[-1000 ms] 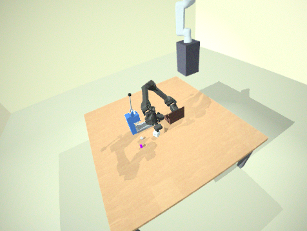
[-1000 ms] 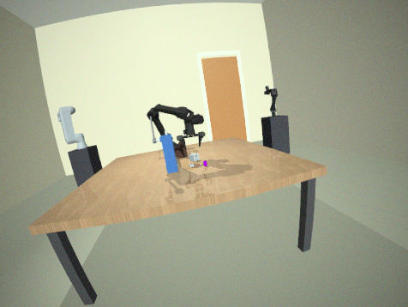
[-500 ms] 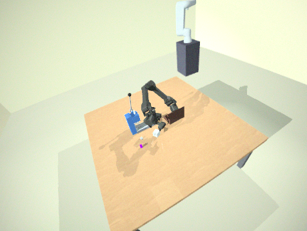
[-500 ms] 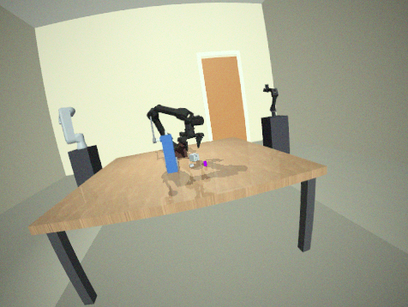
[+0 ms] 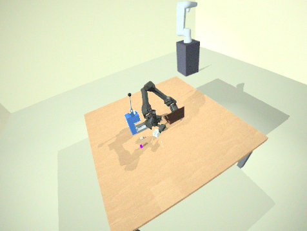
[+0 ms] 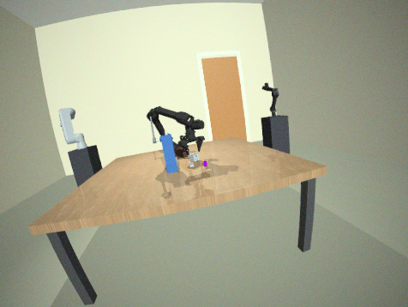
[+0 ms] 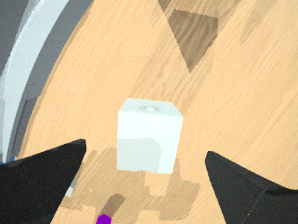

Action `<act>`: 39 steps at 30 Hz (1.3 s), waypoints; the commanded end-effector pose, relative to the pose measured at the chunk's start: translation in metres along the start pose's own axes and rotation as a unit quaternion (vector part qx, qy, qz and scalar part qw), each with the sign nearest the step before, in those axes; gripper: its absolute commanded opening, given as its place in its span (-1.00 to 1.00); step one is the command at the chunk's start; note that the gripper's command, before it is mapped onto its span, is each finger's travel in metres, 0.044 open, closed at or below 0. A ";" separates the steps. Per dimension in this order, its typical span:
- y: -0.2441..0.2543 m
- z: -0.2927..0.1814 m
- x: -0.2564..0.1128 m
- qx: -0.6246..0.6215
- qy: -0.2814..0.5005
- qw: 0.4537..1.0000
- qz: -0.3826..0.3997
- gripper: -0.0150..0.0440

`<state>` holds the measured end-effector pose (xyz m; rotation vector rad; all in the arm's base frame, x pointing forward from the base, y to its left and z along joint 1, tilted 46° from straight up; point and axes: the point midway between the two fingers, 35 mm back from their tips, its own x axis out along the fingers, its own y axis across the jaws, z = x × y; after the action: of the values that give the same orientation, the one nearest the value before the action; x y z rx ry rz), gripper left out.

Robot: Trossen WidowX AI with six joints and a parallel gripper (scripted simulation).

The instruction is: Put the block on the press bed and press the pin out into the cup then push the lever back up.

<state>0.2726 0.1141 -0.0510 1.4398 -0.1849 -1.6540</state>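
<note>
The white block (image 5: 156,133) (image 6: 194,157) (image 7: 149,145) stands on the table, off the press; a small round spot shows on its upper face in the wrist view. My gripper (image 5: 158,128) (image 6: 194,149) is open and empty just above it. In the wrist view one finger is on either side of the block, with gaps between. The blue press (image 5: 130,124) (image 6: 170,154) stands to one side, its lever (image 5: 130,103) (image 6: 153,129) raised. Its grey bed (image 5: 142,128) is partly hidden by the arm. I cannot make out the punch, the cup or clearly the pin.
A small purple piece (image 5: 141,146) (image 6: 205,164) (image 7: 104,219) and a small whitish piece (image 5: 141,138) (image 6: 191,165) (image 7: 70,191) lie near the block. A dark brown panel (image 5: 175,115) stands beside the arm. Other arms stand on pedestals away from the table.
</note>
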 end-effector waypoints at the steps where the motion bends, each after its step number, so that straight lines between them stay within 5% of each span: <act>1: 0.000 0.000 0.007 -0.003 -0.001 1.000 0.002 1.00; 20: 0.001 0.001 0.035 -0.003 -0.002 1.000 0.003 1.00; 29: 0.001 0.001 0.035 -0.003 -0.002 1.000 0.003 0.20; 39: 0.001 0.001 0.035 -0.003 -0.002 1.000 0.003 -0.03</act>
<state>0.2748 0.0887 -0.0751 1.4351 -0.1880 -1.6540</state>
